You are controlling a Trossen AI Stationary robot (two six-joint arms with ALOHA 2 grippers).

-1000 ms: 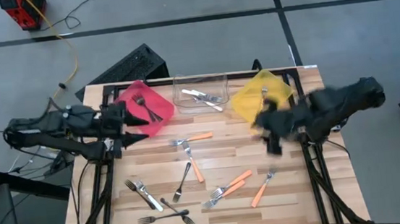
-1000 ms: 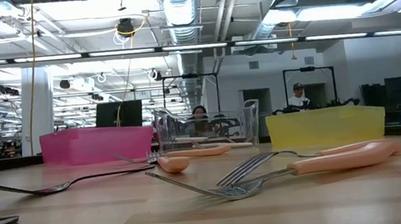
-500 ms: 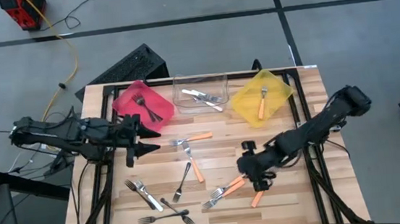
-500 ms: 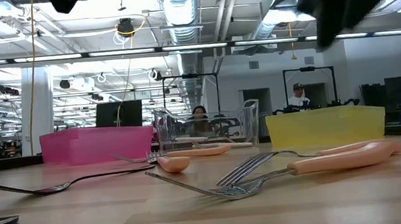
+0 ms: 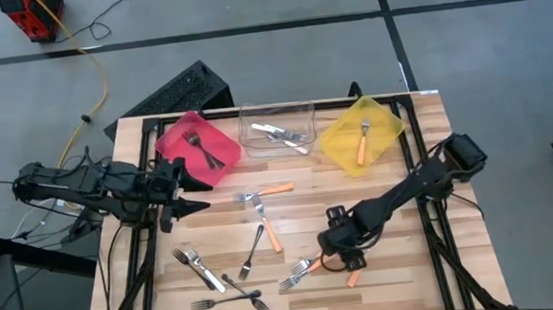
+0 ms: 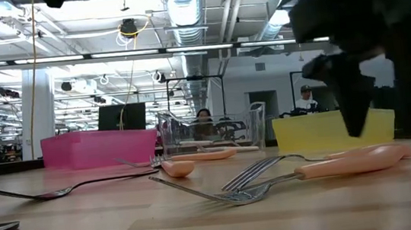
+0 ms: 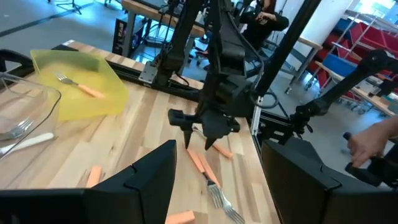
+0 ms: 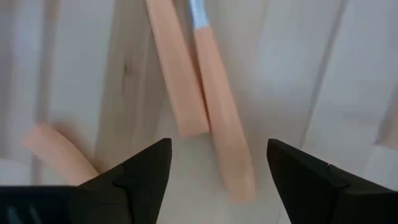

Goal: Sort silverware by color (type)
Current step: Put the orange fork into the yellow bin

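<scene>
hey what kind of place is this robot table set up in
Probably a robotics lab or open industrial workspace: exposed ceiling ducts, more metal-framed workbenches behind the wooden table, and seated people in the background.

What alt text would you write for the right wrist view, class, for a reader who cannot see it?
The right gripper, fingers open, hangs close above two orange fork handles lying side by side on the pale wooden table. A third orange handle lies off to one side.

Three orange-handled forks cluster at the table's five o'clock; two more lie near centre. Black and silver forks scatter at seven o'clock. At least one fork lies in each bin at twelve.
</scene>
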